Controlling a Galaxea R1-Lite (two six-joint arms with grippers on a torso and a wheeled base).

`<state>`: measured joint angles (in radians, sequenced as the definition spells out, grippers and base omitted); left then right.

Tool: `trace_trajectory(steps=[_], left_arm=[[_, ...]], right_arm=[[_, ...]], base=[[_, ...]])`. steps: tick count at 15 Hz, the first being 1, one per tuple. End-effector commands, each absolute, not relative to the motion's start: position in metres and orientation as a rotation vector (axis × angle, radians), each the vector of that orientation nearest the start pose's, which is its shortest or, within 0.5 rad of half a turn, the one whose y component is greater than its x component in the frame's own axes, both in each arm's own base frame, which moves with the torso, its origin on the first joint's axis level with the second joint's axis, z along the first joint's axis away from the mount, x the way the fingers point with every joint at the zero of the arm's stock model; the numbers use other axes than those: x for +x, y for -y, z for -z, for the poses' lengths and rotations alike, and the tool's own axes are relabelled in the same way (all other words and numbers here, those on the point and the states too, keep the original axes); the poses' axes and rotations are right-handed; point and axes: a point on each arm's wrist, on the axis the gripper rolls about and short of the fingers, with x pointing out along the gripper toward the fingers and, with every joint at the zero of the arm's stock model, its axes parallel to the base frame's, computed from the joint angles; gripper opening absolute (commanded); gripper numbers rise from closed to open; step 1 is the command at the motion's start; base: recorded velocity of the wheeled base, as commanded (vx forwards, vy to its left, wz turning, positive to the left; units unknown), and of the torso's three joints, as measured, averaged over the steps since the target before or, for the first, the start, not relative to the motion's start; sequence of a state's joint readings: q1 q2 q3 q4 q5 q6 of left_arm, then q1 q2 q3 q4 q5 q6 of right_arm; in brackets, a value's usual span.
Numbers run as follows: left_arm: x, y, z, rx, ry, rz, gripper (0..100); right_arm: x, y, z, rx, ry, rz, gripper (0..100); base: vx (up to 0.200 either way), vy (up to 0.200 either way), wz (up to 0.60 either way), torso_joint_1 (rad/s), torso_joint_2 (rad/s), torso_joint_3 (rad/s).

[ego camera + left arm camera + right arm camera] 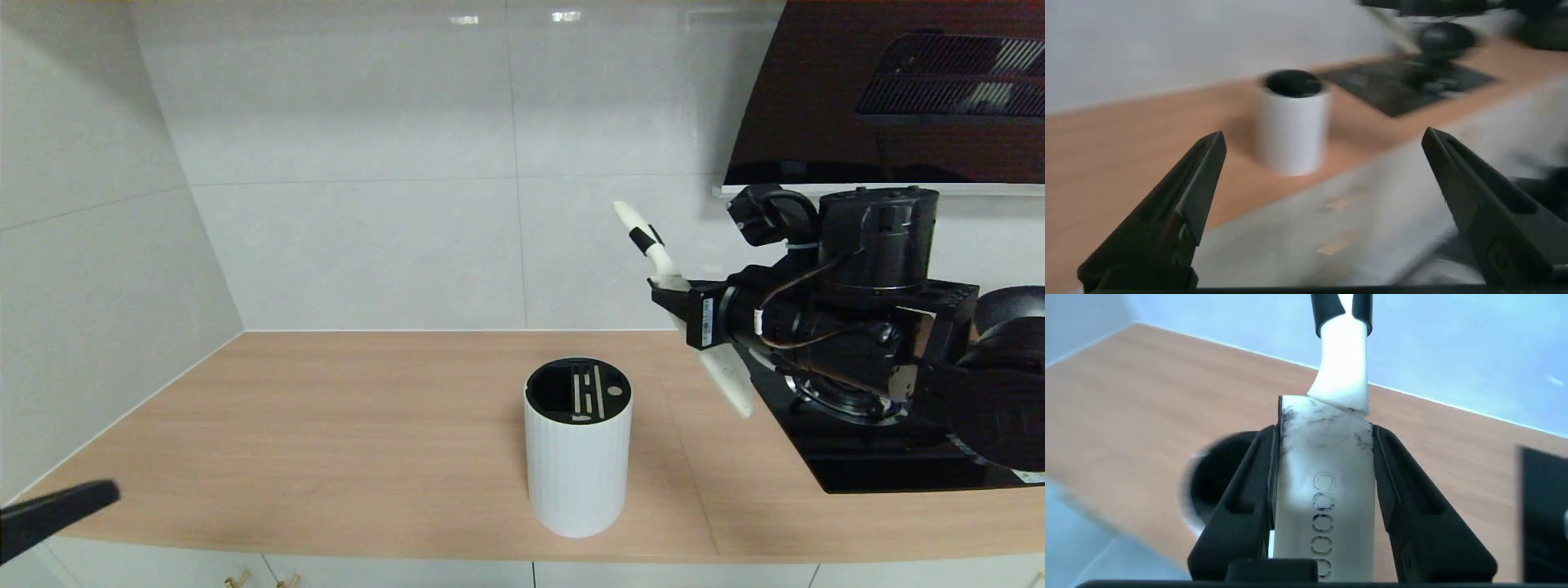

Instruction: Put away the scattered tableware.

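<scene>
Clamped tight in the right pincer (1324,441), a long white plastic utensil with a black band round its slim handle (1343,367) is being held by its flat middle. Seen from the head, its long axis is running on a steep slant. The banded end is pointing up toward the tiled wall, and the broader end is hanging down over the edge where the pale wooden counter (326,425) is meeting the black glass cooktop (857,465).

A white ribbed cylindrical holder with a black slotted top (578,457) is standing upright on the counter, below the right pincer and off to the robot's left of it. The utensil's lower end is hanging above the level of the holder's rim and apart from it. By my judgement, the coming move is turning on this offset: the utensil needs carrying leftward and bringing nearer to upright before its lower end can enter an opening. The right arm is far the nearer one. The left pincer (1323,139) is hanging released and holding nothing, low by the counter's near left edge and well apart from the holder.

Black fingers are covering the gripped stretch of the utensil, and the right wrist view is cutting off its lower end. The holder's inside is lying in shadow, so its depth cannot be told. From both wrists its separate slots cannot be made out.
</scene>
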<state>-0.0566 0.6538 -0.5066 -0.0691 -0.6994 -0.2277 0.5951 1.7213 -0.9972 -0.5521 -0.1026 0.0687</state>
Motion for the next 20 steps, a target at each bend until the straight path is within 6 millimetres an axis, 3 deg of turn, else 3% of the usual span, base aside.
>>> trace_trajectory(steps=[1,4,6,8,12,16,20], left_arm=[[0.135,0.048,-0.239,-0.455,-0.319,0.96,100],[0.182,0.081,-0.237,-0.589,-0.353,1.04,100],[0.209,0.101,-0.223,-0.633,-0.372,1.044,100],[0.224,0.117,-0.21,-0.673,-0.384,1.028,100],[0.243,0.169,-0.188,-0.753,-0.354,0.99,100],[0.252,0.178,-0.18,-0.762,-0.336,0.971,100],[0.258,0.178,-0.185,-0.777,-0.272,0.927,100]], right_arm=[[0.254,-0.198,-0.226,0.024,-0.174,-0.556,0],[0.238,-0.206,-0.234,0.103,-0.174,-0.604,0],[0.232,-0.211,-0.235,0.104,-0.171,-0.607,0],[0.225,-0.216,-0.236,0.13,-0.172,-0.602,0],[0.209,-0.239,-0.227,0.126,-0.203,-0.633,0],[0.203,-0.25,-0.22,0.112,-0.218,-0.646,0],[0.2,-0.255,-0.211,0.093,-0.242,-0.649,0]], base=[[0.0,0.0,0.0,0.0,0.0,0.0],[0.0,0.0,0.0,0.0,0.0,0.0],[0.0,0.0,0.0,0.0,0.0,0.0],[0.0,0.0,0.0,0.0,0.0,0.0],[0.0,0.0,0.0,0.0,0.0,0.0],[0.0,0.0,0.0,0.0,0.0,0.0],[0.0,0.0,0.0,0.0,0.0,0.0]])
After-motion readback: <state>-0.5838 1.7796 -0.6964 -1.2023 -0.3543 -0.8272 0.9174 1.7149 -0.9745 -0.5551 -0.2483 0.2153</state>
